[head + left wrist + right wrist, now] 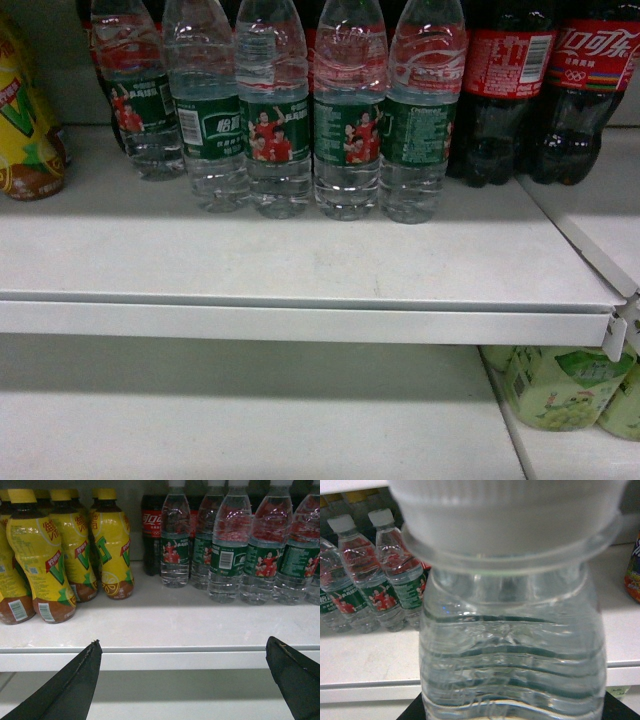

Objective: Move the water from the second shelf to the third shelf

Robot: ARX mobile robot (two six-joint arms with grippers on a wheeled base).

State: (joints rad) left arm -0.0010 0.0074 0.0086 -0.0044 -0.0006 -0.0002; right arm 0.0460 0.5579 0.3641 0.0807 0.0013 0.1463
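A clear ribbed water bottle [512,655] fills the right wrist view, white cap toward the camera. My right gripper [512,715] is shut on its body; only black finger corners [619,709] show at the bottom. More water bottles with green labels [345,120] stand in a row at the back of a white shelf [300,265]. They show in the left wrist view too, as the water row [250,555]. My left gripper [184,641] is open and empty, level with that shelf's front edge [165,657]. Neither gripper shows in the head view.
Dark cola bottles with red labels [505,90] stand right of the water. Yellow tea bottles [60,555] stand at the left. A lower white shelf [250,420] lies beneath, with pale green drink bottles [560,385] at its right. A tilted shelf divider [590,245] runs along the right.
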